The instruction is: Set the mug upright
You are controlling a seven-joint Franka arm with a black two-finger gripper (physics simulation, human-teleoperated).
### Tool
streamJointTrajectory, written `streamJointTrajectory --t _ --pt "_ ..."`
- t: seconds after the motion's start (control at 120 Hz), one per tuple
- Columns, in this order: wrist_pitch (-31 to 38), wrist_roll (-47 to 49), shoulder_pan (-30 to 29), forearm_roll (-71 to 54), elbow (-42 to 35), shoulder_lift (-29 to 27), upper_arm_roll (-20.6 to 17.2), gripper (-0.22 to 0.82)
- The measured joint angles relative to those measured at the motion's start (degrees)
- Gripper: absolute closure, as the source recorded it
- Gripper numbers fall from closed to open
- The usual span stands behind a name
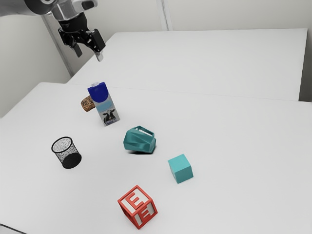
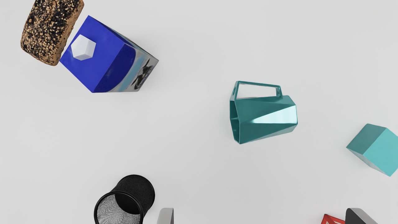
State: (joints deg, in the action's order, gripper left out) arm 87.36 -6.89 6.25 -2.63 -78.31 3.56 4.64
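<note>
One black, cylindrical mesh holder [image 1: 71, 160] stands on the white table [image 1: 234, 136], toward the exterior view's left from the teal, faceted mug [image 1: 139, 141]. Farther from the mug lies a brown, seeded bread loaf [image 1: 87, 103]; the black two-finger pincer [image 1: 89, 54] hangs well apart from the mug, spread wide. A blue-topped, boxy carton [image 1: 104, 106] stands nearer the mug. A red-framed letter block [image 1: 138, 207] sits on the side opposite the mug's handle. The mug lies on its side, mouth toward the exterior view's left. A turquoise cube [image 1: 181, 169] sits near its base.

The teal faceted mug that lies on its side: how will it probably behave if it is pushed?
The teal faceted mug is probably stiff, since its flat faces meet at crisp edges. These flats would likely make it slide or rock rather than roll smoothly. Its bright highlight suggests a glossy, perhaps slippery surface.
</note>
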Motion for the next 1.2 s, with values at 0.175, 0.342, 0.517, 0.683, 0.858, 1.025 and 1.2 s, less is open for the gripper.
streamJointTrajectory --t 0.175,0.342,0.517,0.683,0.858,1.025,1.2 --pt "2.24 0.13 0.14 1.77 -11.06 -4.10 0.21 0.00" --pt "13.40 -0.36 -0.07 16.05 -34.62 -9.78 4.32 0.00" --pt "23.35 -3.95 -0.84 34.49 -41.11 -4.52 6.89 0.00" --pt "27.42 -8.57 -3.89 44.38 -41.17 0.86 7.41 0.00" --pt "28.92 -13.98 -6.93 50.55 -38.91 7.46 7.57 0.00" --pt "28.22 -18.89 -7.75 55.20 -35.31 14.11 7.41 0.00" --pt "21.91 -25.67 -7.75 59.53 -35.24 14.21 7.43 0.00"
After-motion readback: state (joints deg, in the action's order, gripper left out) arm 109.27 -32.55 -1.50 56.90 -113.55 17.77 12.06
